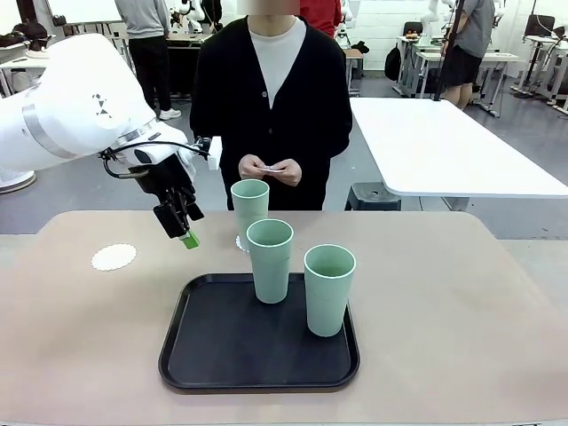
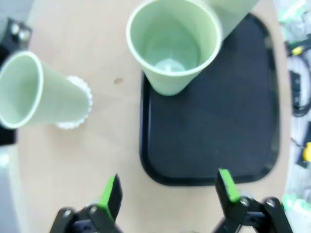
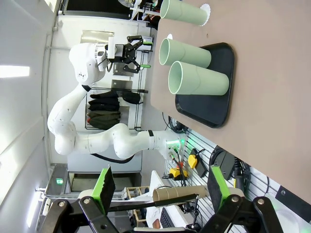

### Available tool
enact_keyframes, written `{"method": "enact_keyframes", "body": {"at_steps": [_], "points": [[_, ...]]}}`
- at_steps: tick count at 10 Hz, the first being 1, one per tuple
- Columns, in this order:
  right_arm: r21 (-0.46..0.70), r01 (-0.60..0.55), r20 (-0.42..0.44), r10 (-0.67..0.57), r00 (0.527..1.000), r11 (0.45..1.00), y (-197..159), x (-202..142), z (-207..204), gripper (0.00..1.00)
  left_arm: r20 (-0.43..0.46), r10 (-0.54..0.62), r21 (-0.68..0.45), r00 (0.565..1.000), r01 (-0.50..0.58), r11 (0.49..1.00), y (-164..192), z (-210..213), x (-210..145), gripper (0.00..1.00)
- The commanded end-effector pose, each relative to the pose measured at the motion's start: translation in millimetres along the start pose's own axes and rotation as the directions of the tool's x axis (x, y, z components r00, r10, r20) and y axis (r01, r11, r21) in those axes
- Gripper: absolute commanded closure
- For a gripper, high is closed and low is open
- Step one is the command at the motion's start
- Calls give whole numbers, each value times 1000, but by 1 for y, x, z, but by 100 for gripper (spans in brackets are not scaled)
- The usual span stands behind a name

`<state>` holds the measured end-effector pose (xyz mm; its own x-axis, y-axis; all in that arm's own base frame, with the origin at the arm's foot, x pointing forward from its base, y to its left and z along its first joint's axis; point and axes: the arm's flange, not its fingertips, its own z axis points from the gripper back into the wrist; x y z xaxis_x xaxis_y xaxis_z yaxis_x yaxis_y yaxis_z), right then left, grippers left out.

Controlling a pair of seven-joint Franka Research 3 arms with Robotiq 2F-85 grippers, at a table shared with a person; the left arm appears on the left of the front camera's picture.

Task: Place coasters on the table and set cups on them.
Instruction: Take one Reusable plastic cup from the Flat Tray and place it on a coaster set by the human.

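Coasters and cups on the beige surface [image 1: 444, 311]. One scalloped white coaster [image 1: 114, 257] lies bare at the left of the surface, well apart from the black tray [image 1: 222, 355]. A second coaster [image 1: 240, 242] lies just beyond the tray's far rim. It carries the far cup [image 1: 250, 202], which stands upright, so that only a sliver of lacy edge shows at the base. The left wrist view shows the same edge [image 2: 73, 124] ringing that cup's [image 2: 43, 92] foot.

The other two cups stand upright on the tray, apart from each other. The middle cup [image 1: 270, 262] is near the far rim, and the right cup [image 1: 329, 288] is nearer the camera. All three are pale mint green.

The left jaws, on the white left arm [image 1: 80, 115], stand open and hold nothing. They hang above the surface between the bare coaster and the far cup. Their green pads [image 2: 112, 187] are spread wide beyond the tray's far left corner.

The right jaws also stand open and empty, with their green pads [image 3: 104, 182] well apart from the cups.

At the far side, a person's hands [image 1: 282, 170] hold a thin white piece [image 1: 269, 168], too small to identify.
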<state>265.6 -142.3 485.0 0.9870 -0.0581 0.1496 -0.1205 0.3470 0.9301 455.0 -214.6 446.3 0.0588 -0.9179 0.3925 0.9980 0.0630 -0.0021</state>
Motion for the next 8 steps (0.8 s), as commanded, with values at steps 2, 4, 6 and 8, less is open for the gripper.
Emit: {"method": "enact_keyframes", "body": {"at_steps": [2, 4, 6, 8], "points": [[10, -6, -1, 6, 1000, 1000, 0, 0, 0, 0, 482, -100, -124, 870, 181, 976, 40, -10, -51, 0], [10, -6, -1, 6, 1000, 1000, 0, 0, 0, 0, 600, -86, -132, 796, 204, 970, 61, -13, -79, 0], [10, -6, -1, 6, 1000, 1000, 0, 0, 0, 0, 727, -116, -87, 677, 258, 962, 58, -41, -101, 0], [10, -6, -1, 6, 1000, 1000, 0, 0, 0, 0, 720, -73, -121, 690, 229, 966, 41, -72, -97, 0]]}}
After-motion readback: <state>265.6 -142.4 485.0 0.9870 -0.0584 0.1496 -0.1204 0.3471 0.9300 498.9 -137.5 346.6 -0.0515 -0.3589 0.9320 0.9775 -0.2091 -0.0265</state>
